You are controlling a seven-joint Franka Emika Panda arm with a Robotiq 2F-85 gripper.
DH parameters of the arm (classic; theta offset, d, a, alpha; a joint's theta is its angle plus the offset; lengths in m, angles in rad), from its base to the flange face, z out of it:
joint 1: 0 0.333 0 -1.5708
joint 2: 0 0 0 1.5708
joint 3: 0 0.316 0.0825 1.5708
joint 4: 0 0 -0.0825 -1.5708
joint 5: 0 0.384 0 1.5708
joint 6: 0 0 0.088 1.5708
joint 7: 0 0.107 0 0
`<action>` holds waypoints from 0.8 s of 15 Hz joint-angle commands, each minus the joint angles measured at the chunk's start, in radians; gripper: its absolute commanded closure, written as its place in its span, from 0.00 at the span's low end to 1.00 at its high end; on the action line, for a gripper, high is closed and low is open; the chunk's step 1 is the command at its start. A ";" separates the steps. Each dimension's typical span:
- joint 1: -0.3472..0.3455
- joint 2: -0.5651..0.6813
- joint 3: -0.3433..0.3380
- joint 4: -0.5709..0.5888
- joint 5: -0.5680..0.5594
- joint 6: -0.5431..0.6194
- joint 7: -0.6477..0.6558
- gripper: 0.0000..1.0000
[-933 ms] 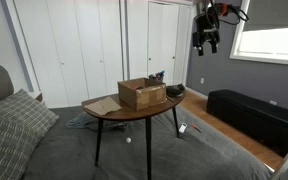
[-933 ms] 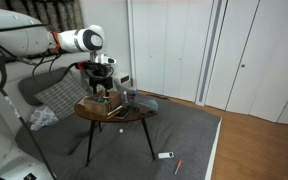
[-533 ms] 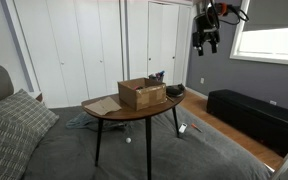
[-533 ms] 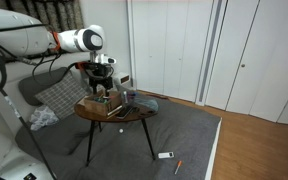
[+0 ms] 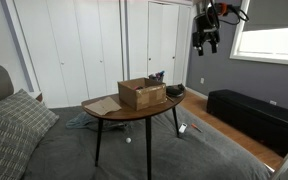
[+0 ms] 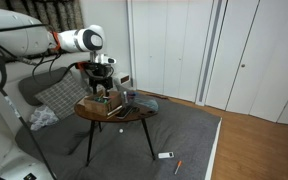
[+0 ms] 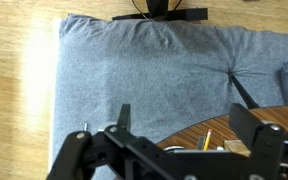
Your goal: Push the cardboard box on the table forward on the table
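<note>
The gripper [image 7: 180,110] hangs wide open, its jaws holding nothing. In an exterior view it is high in the air, and the cardboard box [image 5: 142,93] sits at its eight o'clock, flaps up on the table [image 5: 134,113].

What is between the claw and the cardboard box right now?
Nothing visible. The claw hangs open, well above the cardboard box on the table, with only air between them.
</note>
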 commanded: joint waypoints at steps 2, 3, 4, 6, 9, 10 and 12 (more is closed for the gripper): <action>0.009 0.001 -0.008 0.002 -0.002 -0.002 0.001 0.00; 0.019 0.008 -0.001 0.002 0.003 0.024 -0.008 0.00; 0.029 0.016 0.007 0.001 0.016 0.031 -0.005 0.00; 0.052 0.026 0.019 -0.018 0.048 0.056 -0.006 0.00; 0.083 0.031 0.042 -0.070 0.077 0.115 0.027 0.00; 0.091 0.031 0.050 -0.093 0.083 0.145 0.041 0.00; 0.104 0.028 0.063 -0.143 0.088 0.217 0.065 0.00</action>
